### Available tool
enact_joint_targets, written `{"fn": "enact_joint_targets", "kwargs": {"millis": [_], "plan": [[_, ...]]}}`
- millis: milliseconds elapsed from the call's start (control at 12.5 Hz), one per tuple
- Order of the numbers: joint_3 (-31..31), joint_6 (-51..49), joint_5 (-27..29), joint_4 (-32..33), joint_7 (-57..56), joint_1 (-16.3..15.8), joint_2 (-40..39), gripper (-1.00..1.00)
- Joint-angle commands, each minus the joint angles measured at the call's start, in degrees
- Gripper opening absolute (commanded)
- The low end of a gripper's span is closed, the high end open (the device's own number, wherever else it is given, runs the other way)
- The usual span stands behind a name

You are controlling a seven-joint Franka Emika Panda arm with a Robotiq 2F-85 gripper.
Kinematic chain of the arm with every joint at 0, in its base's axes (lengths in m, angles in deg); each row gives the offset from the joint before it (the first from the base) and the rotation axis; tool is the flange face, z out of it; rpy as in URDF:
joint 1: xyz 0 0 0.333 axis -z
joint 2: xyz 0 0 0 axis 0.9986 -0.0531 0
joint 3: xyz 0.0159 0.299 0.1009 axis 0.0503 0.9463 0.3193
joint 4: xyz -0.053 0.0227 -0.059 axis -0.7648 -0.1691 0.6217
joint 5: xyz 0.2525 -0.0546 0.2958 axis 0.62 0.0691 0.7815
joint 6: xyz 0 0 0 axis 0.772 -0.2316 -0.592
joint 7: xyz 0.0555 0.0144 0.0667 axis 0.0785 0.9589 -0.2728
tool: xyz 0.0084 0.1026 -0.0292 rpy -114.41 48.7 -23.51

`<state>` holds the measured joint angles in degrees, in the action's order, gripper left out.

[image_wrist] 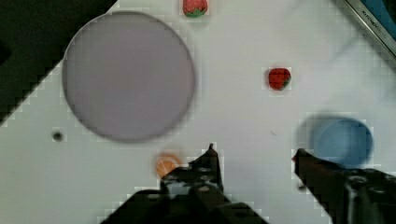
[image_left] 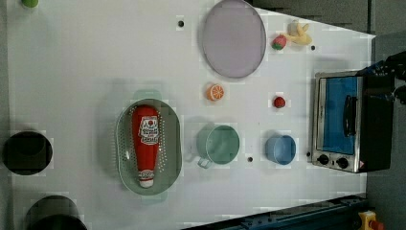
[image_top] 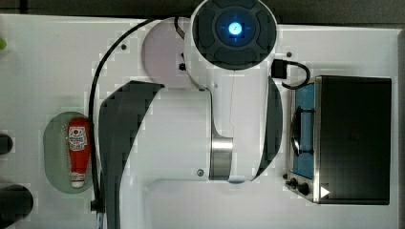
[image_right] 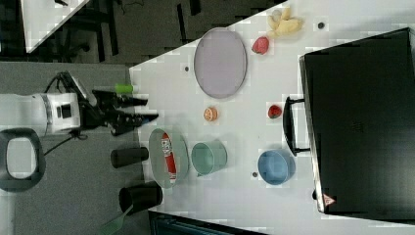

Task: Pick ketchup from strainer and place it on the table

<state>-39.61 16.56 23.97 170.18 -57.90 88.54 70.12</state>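
Ketchup: a red squeeze bottle with white cap and white-and-red label, lying flat along the length of the strainer. In the left view its cap points toward the bottom and the bottle fills most of the basin's length, with narrow margins of perforated floor on either side. The strainer is a pale green oval with a dotted bottom and small end tabs, and it sits on the white desk.

Gripper: the fingers stand wide apart with nothing between them; in the wrist view bare desk shows through the gap. In the right view the gripper hangs high above the desk, well apart from the strainer.

Open room: in the left view, a broad bare stretch of desk lies above the strainer and toward the left view's left. On the left view's right, the strainer is near a green cup without touching it; a blue cup stands beyond. A flat, round, matte lilac plate lies near the far edge, with an orange slice between it and the green cup. Two dark cylinders stand at the left view's lower left. A metal toaster oven with a blue door occupies the left view's right end.
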Motion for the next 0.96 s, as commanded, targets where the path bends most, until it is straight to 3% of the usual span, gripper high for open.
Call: {"fn": "enact_joint_targets", "kwargs": {"millis": [80, 240, 960], "plan": [[6.13, -8.98, 0.41, 8.10, 3.29, 5.62, 13.95, 0.58], [8.10, -7.59, 0.86, 8.09, 3.29, 5.12, 13.37, 1.00], [31.22, 4.51, 1.04, 8.17, 3.31, 2.70, 3.99, 1.00]]}}
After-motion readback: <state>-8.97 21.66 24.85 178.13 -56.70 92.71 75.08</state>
